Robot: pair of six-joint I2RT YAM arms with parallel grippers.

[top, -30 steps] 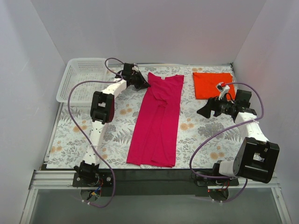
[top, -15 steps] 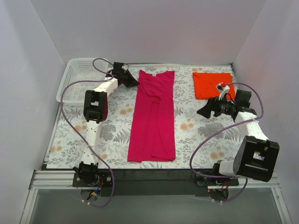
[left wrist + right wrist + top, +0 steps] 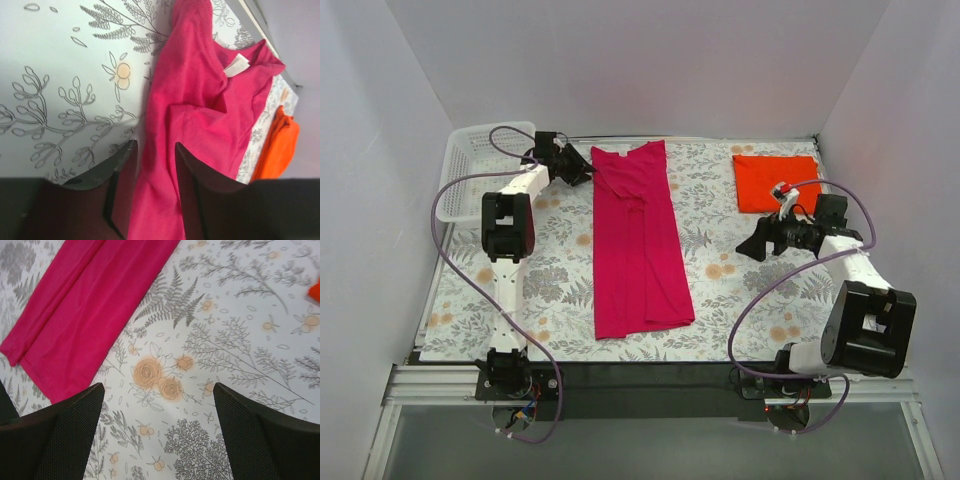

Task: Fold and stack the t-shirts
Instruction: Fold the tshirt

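Observation:
The magenta-pink t-shirt (image 3: 635,240) lies folded into a long narrow strip down the middle of the table, collar at the far end. My left gripper (image 3: 582,166) is opening at its far left corner; in the left wrist view the pink cloth (image 3: 200,100) runs between the two dark fingers (image 3: 122,185). The orange-red t-shirt (image 3: 776,183) lies folded in a square at the far right, and its edge shows in the left wrist view (image 3: 280,145). My right gripper (image 3: 752,243) is open and empty over bare cloth-covered table, right of the pink shirt's hem (image 3: 85,315).
A white mesh basket (image 3: 480,175) stands at the far left corner, just behind the left arm. The flower-printed tablecloth (image 3: 740,290) covers the table. White walls close in on three sides.
My left gripper has dragged the pink shirt's far end to the left, toward the basket, so the strip now leans left at the top. The right gripper has shifted slightly left.

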